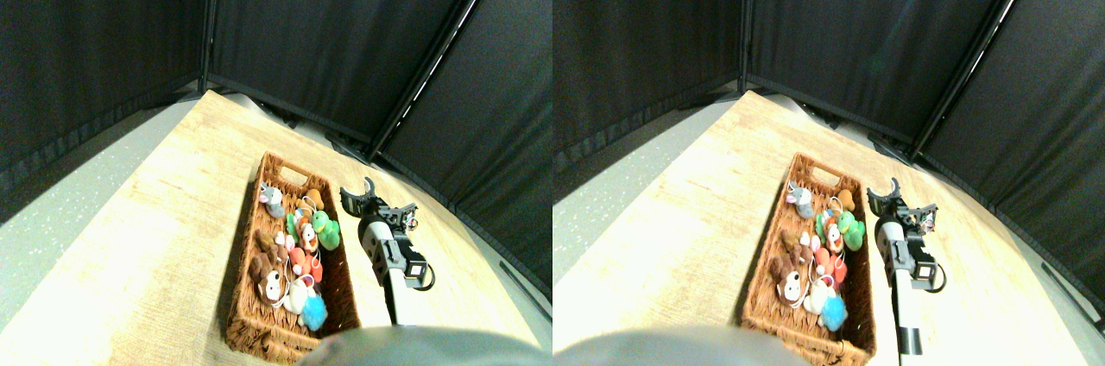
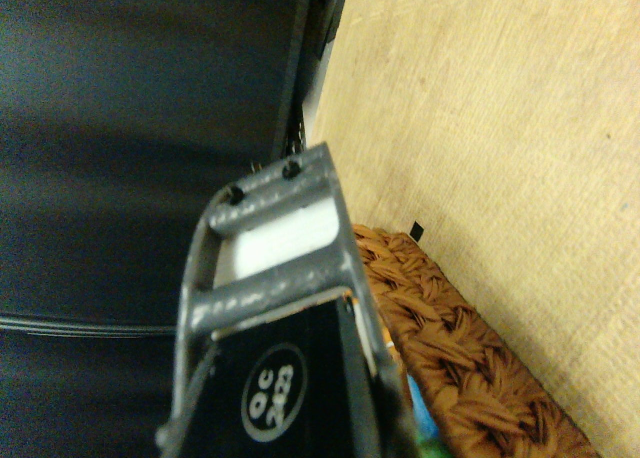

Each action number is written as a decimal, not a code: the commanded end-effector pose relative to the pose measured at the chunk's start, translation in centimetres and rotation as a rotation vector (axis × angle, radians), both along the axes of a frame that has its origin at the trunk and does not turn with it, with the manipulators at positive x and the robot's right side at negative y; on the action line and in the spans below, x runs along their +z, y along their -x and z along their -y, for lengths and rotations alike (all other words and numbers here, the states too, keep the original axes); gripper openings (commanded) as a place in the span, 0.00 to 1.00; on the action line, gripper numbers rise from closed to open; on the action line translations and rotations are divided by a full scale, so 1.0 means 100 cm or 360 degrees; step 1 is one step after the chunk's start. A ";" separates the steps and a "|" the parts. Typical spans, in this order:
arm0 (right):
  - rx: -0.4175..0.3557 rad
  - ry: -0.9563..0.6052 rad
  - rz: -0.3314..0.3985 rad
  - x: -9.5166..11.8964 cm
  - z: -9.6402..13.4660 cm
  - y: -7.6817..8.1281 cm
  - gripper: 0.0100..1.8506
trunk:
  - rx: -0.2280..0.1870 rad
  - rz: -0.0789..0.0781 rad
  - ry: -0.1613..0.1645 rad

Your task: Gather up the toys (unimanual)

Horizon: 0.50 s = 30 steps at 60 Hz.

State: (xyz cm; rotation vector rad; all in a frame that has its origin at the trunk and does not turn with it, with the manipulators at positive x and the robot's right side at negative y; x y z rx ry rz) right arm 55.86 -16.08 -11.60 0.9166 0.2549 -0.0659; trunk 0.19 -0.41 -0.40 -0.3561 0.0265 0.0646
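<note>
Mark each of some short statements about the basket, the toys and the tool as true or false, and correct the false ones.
1. The toys lie inside the basket. True.
2. The tool hangs directly over the middle of the basket. False: it is beside the basket, over the table on the basket's right side.
3. The green toy lies near the basket's right wall. True.
4. The blue toy lies at the far end of the basket, by the handle hole. False: it lies at the near end; the grey toy is at the far end.
5. Several toys lie scattered on the table outside the basket. False: none is seen there.
</note>
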 end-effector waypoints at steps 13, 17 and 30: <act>-0.0041 0.0264 0.0269 0.007 0.055 0.007 0.03 | -0.0065 0.0031 -0.0089; -0.0140 0.0299 0.0279 0.003 0.064 0.017 0.03 | -0.0082 0.0033 -0.0115; -0.0251 0.0341 0.0336 -0.008 0.092 0.040 0.03 | -0.0127 0.0039 -0.0192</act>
